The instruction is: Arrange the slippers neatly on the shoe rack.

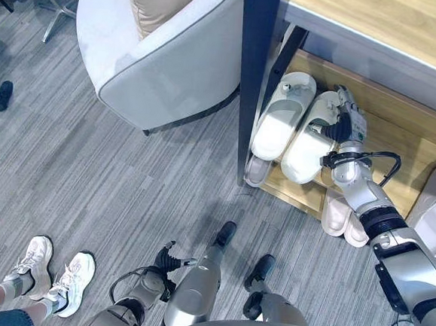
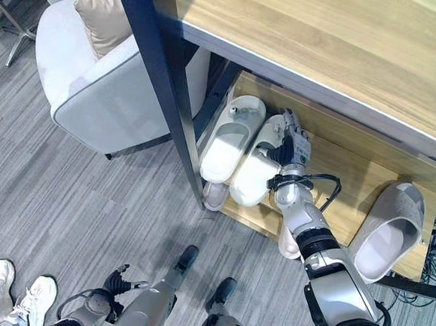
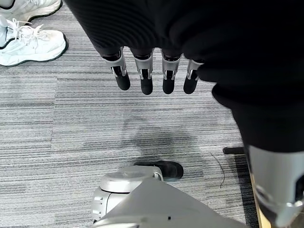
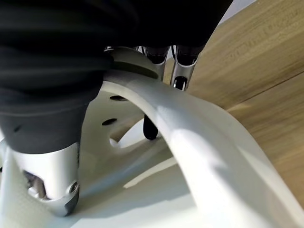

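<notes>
Two white slippers lie side by side on the wooden lower shelf (image 1: 401, 140) of the shoe rack, the left slipper (image 1: 280, 116) free. My right hand (image 1: 345, 125) is on the right white slipper (image 1: 307, 146), at its strap. In the right wrist view the fingers (image 4: 179, 66) and thumb stand open around that strap (image 4: 190, 128). A grey slipper (image 2: 390, 229) leans at the shelf's right end. My left hand (image 1: 166, 263) hangs low over the carpet, its fingers (image 3: 145, 78) straight and holding nothing.
A pale pair of slippers (image 1: 342, 214) and another slipper (image 1: 257, 170) lie below the shelf's front edge. The rack's dark post (image 1: 255, 75) stands left of the slippers, beside a grey armchair (image 1: 159, 53). A person's white sneakers (image 1: 51, 271) are at the lower left.
</notes>
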Available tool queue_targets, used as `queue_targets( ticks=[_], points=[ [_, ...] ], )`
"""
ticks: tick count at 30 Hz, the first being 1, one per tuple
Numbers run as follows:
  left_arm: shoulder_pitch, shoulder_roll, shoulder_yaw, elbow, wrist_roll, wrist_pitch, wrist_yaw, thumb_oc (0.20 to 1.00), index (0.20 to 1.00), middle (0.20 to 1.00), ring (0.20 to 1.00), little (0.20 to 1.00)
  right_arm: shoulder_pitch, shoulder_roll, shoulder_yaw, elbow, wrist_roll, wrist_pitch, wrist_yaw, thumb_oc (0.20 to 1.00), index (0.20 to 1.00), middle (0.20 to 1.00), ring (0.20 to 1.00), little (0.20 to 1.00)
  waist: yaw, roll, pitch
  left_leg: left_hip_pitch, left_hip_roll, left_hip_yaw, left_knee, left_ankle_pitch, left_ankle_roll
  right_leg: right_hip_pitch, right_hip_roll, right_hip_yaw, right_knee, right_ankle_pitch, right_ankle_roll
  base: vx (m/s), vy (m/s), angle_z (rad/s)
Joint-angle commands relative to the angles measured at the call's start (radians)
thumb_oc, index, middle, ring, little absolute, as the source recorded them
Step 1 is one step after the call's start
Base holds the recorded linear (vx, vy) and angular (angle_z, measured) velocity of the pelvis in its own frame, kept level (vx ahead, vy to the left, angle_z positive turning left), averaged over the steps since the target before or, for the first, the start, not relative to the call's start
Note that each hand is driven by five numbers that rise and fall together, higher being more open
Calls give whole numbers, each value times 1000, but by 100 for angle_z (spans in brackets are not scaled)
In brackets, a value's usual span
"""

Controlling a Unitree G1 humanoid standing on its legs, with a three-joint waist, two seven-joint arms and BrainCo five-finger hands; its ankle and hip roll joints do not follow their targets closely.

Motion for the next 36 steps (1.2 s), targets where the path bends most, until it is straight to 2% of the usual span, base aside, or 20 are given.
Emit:
queue_targets(
  ticks=[1, 8, 16, 24, 29, 36],
  points=[
    [-2, -71, -28, 81, 2, -4, 12, 1000, 1000, 1000, 1000, 1000, 23, -25, -7, -68, 15, -19, -34, 1000, 1000, 1000, 1000, 1000, 20, -30, -24, 47, -23, 31, 6, -119, -11, 34, -68, 34, 8, -8, 89, 0, 0, 0],
    [23, -79, -5, 84, 22, 4, 18, 1000, 1000, 1000, 1000, 1000, 120, -30, -75, -221, -5, -43, -64, 1000, 1000, 1000, 1000, 1000, -1, -18, -38, 68, -18, 43, 6, -128, -8, 48, -69, 40, 9, -12, 89, 0, 0, 0],
    [59, -84, 26, 98, 34, 17, 16, 1000, 1000, 1000, 1000, 1000, 221, -25, -127, -309, 22, -60, -43, 1000, 1000, 1000, 1000, 1000, -22, -11, -57, 92, -14, 55, 6, -136, -4, 66, -68, 49, 8, -16, 85, 2, 0, -2],
    [89, -85, 63, 102, 66, 22, 10, 1000, 1000, 1000, 1000, 1000, 371, -140, -264, -396, -106, -17, -82, 1000, 1000, 1000, 1000, 1000, -53, 0, -79, 112, -11, 62, 6, -143, -1, 79, -66, 49, 6, -21, 85, 0, 0, 0],
    [105, -90, 66, 105, 75, 23, 9, 1000, 1000, 1000, 1000, 1000, 450, -156, -361, -323, -91, 32, -124, 1000, 1000, 1000, 1000, 1000, -84, 10, -90, 128, -7, 79, 6, -151, 2, 85, -64, 71, 6, -22, 85, -3, 3, -15],
    [112, -88, 67, 108, 62, 29, 16, 1000, 1000, 1000, 1000, 1000, 473, -137, -383, -164, -6, 56, -140, 1000, 1000, 1000, 1000, 1000, -104, 24, -98, 141, -2, 101, 6, -157, 4, 86, -62, 96, 6, -22, 82, -5, 0, -13]
  ],
)
